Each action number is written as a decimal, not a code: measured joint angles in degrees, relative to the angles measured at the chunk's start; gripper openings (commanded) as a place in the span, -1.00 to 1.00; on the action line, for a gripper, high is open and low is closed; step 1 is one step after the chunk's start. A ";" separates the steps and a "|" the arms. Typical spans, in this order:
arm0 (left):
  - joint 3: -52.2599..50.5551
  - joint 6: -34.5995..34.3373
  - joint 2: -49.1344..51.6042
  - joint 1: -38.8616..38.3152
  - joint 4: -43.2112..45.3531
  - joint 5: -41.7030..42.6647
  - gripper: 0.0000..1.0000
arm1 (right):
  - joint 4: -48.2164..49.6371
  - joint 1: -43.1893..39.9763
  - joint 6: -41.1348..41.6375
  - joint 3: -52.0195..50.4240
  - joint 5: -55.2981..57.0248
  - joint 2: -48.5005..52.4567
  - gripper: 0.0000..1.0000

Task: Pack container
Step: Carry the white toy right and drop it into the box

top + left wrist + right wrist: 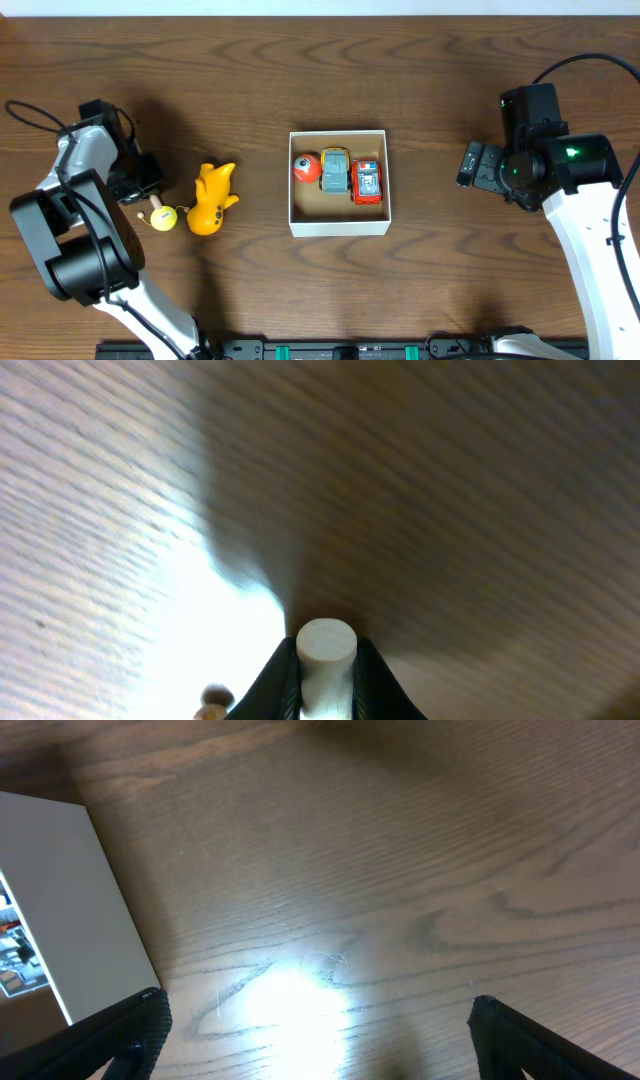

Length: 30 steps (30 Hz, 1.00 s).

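The container (340, 227), a white-walled square box with a brown floor, sits mid-table. It holds an orange-red ball (307, 167), a grey and yellow toy car (335, 170) and a red toy car (367, 182). A yellow animal toy (212, 198) and a small yellow toy with a peg (162, 216) lie to its left. My left gripper (140, 185) is beside the small toy; in the left wrist view its jaws (326, 665) are shut on a pale round peg (326, 639). My right gripper (470, 165) is open and empty to the right of the container (60, 910).
The table is dark wood with glare patches under both wrist lights. One small brown bead shows at the lower left of the left wrist view. A black rail (340, 350) runs along the front edge.
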 measured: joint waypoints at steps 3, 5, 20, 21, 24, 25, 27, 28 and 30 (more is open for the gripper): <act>0.66 0.09 -4.57 -2.56 -2.93 0.02 -0.88 | -0.02 0.00 0.00 0.00 0.02 0.00 0.96; 2.03 0.26 -8.85 -4.87 -4.87 0.07 -0.88 | 0.00 0.00 0.00 0.00 0.02 0.00 0.96; 6.34 14.34 -34.99 -38.77 -7.04 1.07 -0.88 | 0.09 0.00 0.00 -0.02 0.00 0.02 0.99; 6.34 16.26 -34.80 -41.46 -6.84 1.07 -0.88 | 0.11 0.00 0.00 -0.02 0.00 0.02 0.99; 6.34 20.48 -33.57 -47.84 -5.97 1.07 -0.88 | 0.11 0.00 0.00 -0.02 0.00 0.02 0.98; 6.34 21.90 -32.85 -50.01 -5.75 1.11 -0.88 | 0.11 0.00 0.00 -0.02 0.02 0.02 0.98; 6.34 24.17 -31.21 -53.44 -5.49 1.09 -0.88 | 0.11 0.00 0.00 -0.02 0.00 0.02 0.99; 6.34 25.05 -30.18 -55.04 -5.25 1.09 -0.88 | 0.11 0.00 0.00 -0.02 0.02 0.02 0.98; 6.34 26.49 -27.63 -57.94 -4.17 1.11 -0.88 | 0.09 0.00 0.00 -0.02 0.00 0.02 0.99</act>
